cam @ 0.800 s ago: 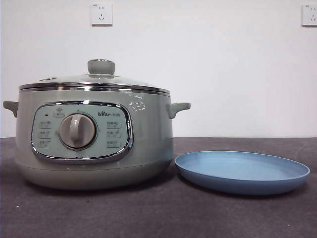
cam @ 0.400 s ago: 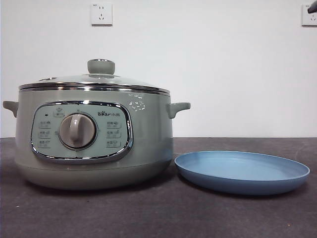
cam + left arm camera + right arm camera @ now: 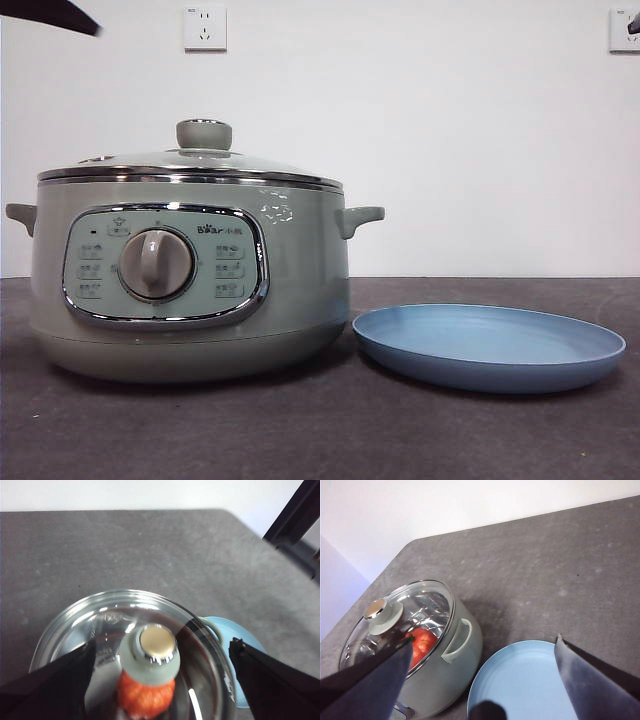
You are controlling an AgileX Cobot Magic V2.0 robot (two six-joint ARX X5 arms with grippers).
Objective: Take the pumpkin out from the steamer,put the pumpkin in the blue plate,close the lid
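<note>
Inside the steamer (image 3: 190, 275) your pumpkin (image 3: 145, 700) sits under the lid (image 3: 132, 655), showing orange-red through the glass; from the right wrist view you see it again as a red patch (image 3: 421, 642) behind the same glass; the lid rests flat on the pot's rim, its pale green knob (image 3: 204, 134) upright at the centre. Just beside the steamer, on the side away from its control panel's dial (image 3: 156, 264), lies the blue plate (image 3: 489, 347), bare and flat on the dark table (image 3: 320, 430); plate and pot stand very close, though you cannot tell whether they touch. Your left gripper (image 3: 160, 680) hangs above the lid with its jaws spread wide, one on either side of the knob, clear of it; your right gripper (image 3: 482, 680) hovers high off toward the plate's far right side, jaws likewise wide apart, holding nothing. On the white wall behind are two sockets (image 3: 205, 28).
</note>
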